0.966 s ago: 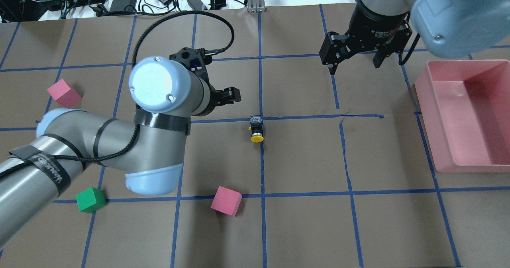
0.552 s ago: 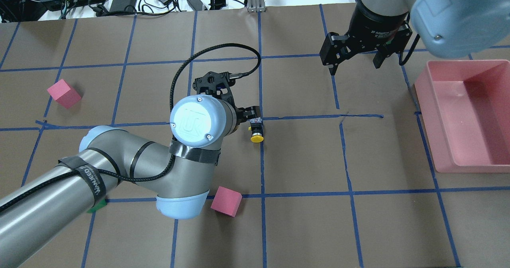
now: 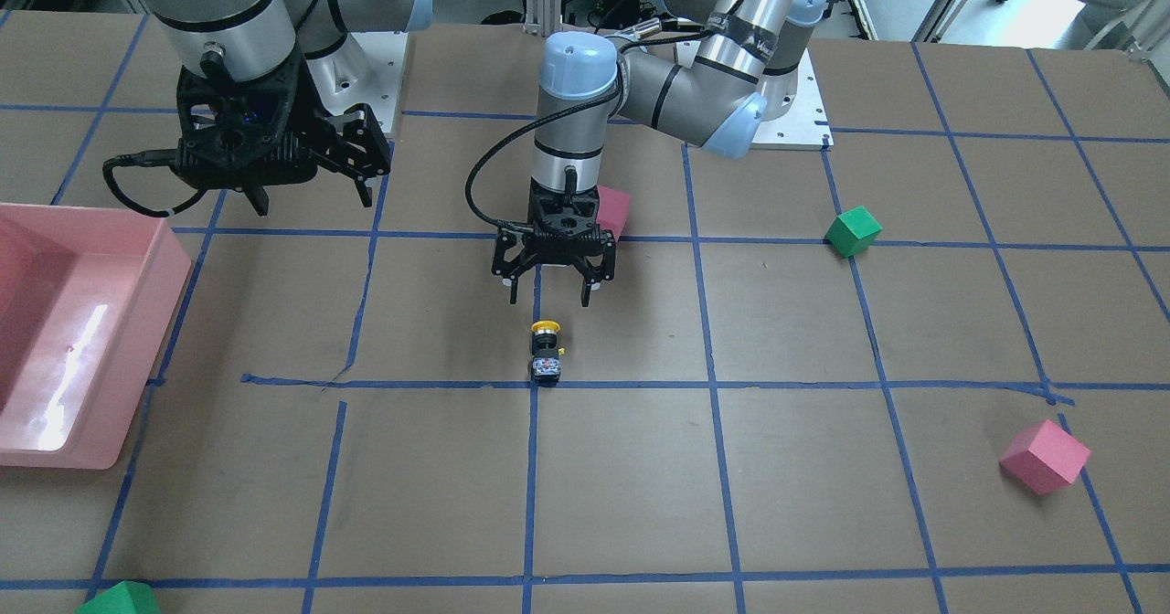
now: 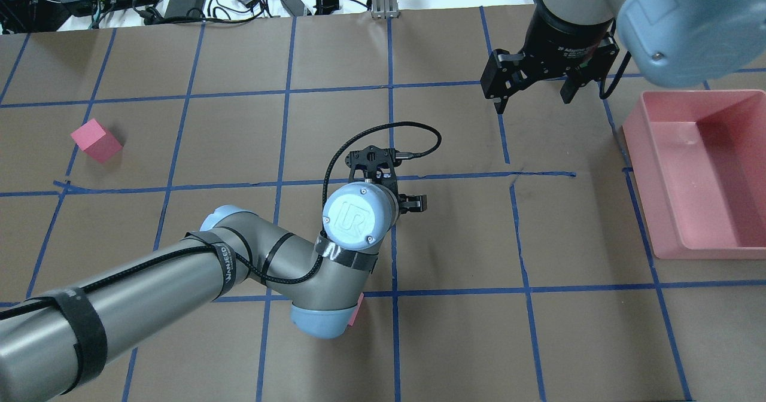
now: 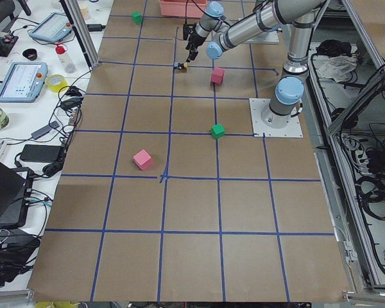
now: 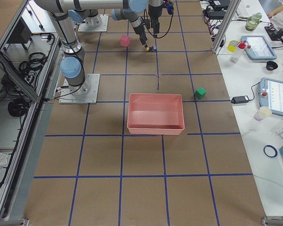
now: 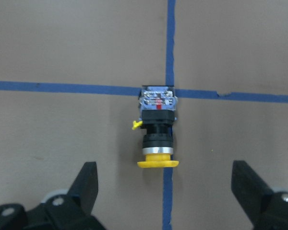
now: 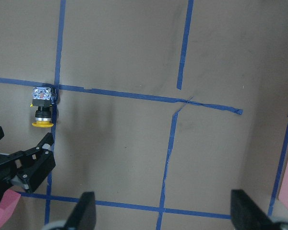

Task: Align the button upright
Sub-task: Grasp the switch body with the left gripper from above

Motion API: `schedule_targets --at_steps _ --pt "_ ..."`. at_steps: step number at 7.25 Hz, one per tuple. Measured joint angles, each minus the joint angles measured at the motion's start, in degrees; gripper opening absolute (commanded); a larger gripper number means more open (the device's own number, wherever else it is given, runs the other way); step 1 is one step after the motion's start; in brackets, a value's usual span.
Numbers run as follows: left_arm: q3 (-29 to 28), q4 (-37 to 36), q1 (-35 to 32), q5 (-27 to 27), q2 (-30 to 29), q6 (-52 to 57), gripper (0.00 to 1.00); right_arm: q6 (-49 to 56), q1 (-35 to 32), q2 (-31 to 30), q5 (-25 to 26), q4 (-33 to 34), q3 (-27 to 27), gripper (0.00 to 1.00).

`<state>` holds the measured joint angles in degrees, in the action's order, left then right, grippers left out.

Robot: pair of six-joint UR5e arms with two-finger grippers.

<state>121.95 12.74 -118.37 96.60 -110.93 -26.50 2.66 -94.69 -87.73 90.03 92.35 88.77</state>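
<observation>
**Inspector A:** Location and grip status?

**Inspector B:** The button (image 7: 157, 127) lies on its side on the tabletop (image 7: 62, 48), just ahead of the left fingers (image 7: 88, 184). These are spread wide and empty. The right fingers (image 4: 495, 88) are also open, well apart from it.

**Inspector A:** Handling?

**Inspector B:** Judged light and rigid. The black body (image 7: 156, 138) gives the best hold; the cap (image 7: 157, 164) may slip.

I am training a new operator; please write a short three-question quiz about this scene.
1. True or false: the small push-button with yellow round cap stands upright on its base.
2. The left gripper is: A) shut on the push-button; B) open, not touching it; C) out of view.
3. Fill in: the pink plastic bin lies nearest the ___ gripper.
Key: 1 false, it lies on its side; 2 B; 3 right gripper.
</observation>
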Motion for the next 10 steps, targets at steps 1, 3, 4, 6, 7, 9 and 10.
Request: schedule_targets --at_steps 1,3,4,6,7,9,10 --pt "-0.10 -0.82 -0.14 0.01 -1.59 0.85 1.00 0.01 0.01 -0.04 0.01 -0.03 0.03 1.00" --pt "-0.87 -1.24 -0.19 0.21 -3.30 1.59 0.94 -0.02 0.03 -0.02 -0.08 -0.02 0.07 1.00" --pt "-1.34 -1.20 -0.20 0.39 -3.85 1.72 0.92 -0.02 0.03 0.00 -0.09 -0.04 0.08 1.00" --pt "-1.88 -1.09 -0.20 0.53 -4.66 1.82 0.58 -0.07 0.03 0.04 -0.09 0.00 0.09 1.00" --pt "-2.35 -0.98 -0.20 0.58 -4.86 1.89 0.24 -0.06 0.03 0.05 -0.11 0.01 0.09 1.00" --pt "-2.89 -0.67 -0.20 0.75 -5.10 2.06 0.00 -0.10 0.03 0.06 -0.11 0.02 0.09 1.00" --pt "-2.99 -0.45 -0.20 0.81 -5.17 2.07 0.00 -0.13 0.03 0.04 -0.13 0.06 0.20 1.00"
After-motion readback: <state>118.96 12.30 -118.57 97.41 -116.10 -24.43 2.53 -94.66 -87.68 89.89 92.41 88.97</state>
